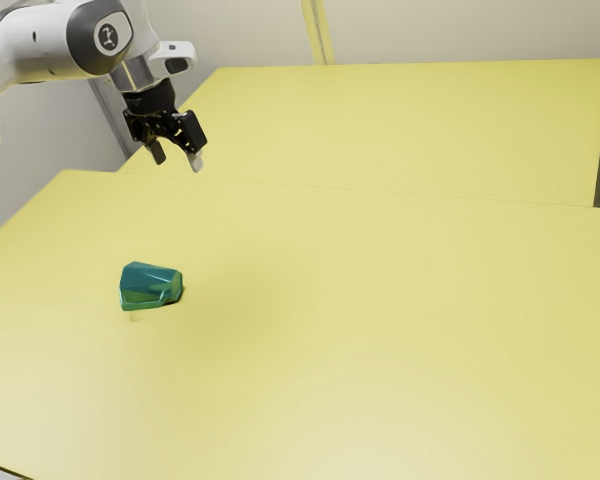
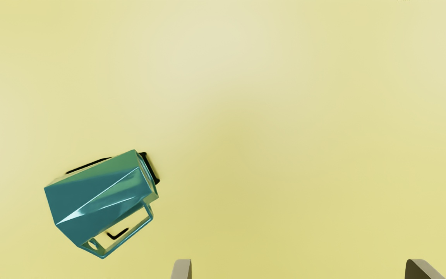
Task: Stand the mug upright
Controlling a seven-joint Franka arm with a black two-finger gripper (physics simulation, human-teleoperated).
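Above the far part of the yellow table hangs the black gripper (image 1: 177,160), its two fingers apart and nothing between them. A teal faceted mug (image 1: 150,286) lies on its side on the table, lower and nearer the camera than the gripper in the exterior view. The wrist view has the mug (image 2: 103,197) beside the open gripper (image 2: 298,269), outside the gap between the fingertips, with the mug's handle (image 2: 130,234) on the side toward the fingers. The inside of the mug is hidden.
The yellow table (image 1: 380,330) spreads around the mug. Behind it in the exterior view is a second yellow surface (image 1: 410,125), with a pale wall (image 1: 460,30) beyond.
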